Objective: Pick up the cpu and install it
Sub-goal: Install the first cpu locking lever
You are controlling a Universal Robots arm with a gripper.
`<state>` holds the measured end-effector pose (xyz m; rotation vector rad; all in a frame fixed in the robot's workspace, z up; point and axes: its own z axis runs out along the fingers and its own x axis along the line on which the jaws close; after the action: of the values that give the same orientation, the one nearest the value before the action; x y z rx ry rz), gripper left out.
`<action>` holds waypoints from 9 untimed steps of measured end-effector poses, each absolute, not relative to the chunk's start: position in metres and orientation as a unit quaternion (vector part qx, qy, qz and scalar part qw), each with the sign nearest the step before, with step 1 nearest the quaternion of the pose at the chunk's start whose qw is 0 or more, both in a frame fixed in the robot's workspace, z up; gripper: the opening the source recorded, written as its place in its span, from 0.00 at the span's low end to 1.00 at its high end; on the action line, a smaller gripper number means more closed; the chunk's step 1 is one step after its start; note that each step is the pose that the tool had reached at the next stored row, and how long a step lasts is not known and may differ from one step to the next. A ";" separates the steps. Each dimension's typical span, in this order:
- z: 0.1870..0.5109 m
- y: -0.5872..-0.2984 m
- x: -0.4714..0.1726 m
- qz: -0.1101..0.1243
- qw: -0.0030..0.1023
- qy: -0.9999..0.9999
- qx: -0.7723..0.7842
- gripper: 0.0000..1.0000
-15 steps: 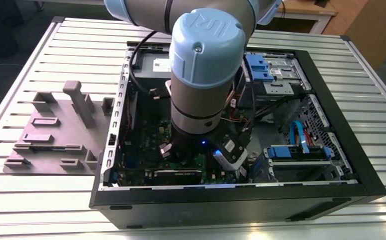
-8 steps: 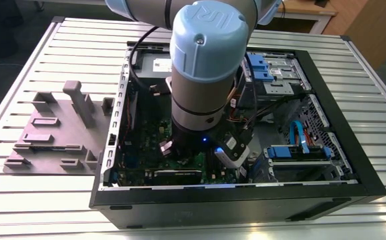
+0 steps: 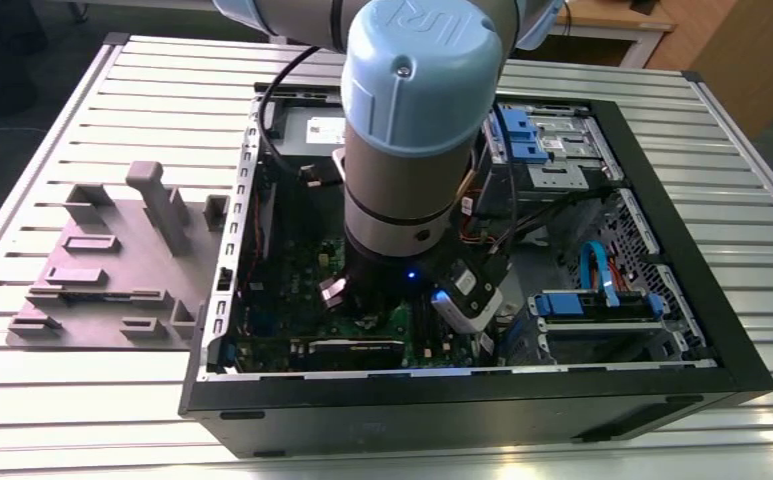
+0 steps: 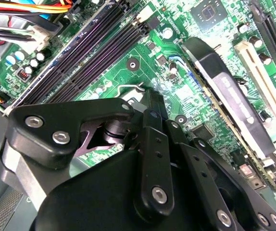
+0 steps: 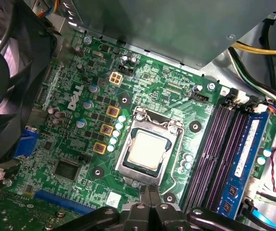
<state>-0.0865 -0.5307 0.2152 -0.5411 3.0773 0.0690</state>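
Though the task names a pick-up, the cpu (image 5: 147, 153) lies flat inside the socket frame (image 5: 125, 155) on the green motherboard (image 5: 167, 91), its silvery top showing through the frame's square opening. I judge the placing step to be done or nearly so. Whether the chip sits fully home, and whether the frame is latched over it, I cannot tell from this angle.

In the first wrist view the gripper (image 5: 150, 199) hangs just beside the near edge of the socket, not over the chip. Its two fingers (image 5: 144, 198) are drawn together with only a hairline between them, and nothing is held.

In the exterior view the arm (image 3: 406, 150) reaches straight down into the open computer case (image 3: 493, 385), entering near the case's middle. The grey plastic fixture (image 3: 106, 260) stands outside on the slatted table (image 3: 159, 90), at about nine o'clock from the arm. Drive bays with blue tabs (image 3: 520, 130) sit at about one o'clock.

As a judgement, any further contact here calls for a slow, square approach. The socket has the memory slots (image 5: 215, 144) on one side and small capacitors (image 5: 113, 139) on the other. Pressure on the chip should be light and even, since a tilted push could harm the contacts beneath.
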 end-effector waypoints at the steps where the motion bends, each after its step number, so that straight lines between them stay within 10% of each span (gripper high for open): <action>1: 0.215 -0.531 -0.086 0.022 0.008 0.985 -0.173 0.10; 9: 0.204 -0.531 -0.089 0.022 0.008 0.985 -0.173 0.10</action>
<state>-0.0885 -0.5308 0.2041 -0.5411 3.0776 0.0678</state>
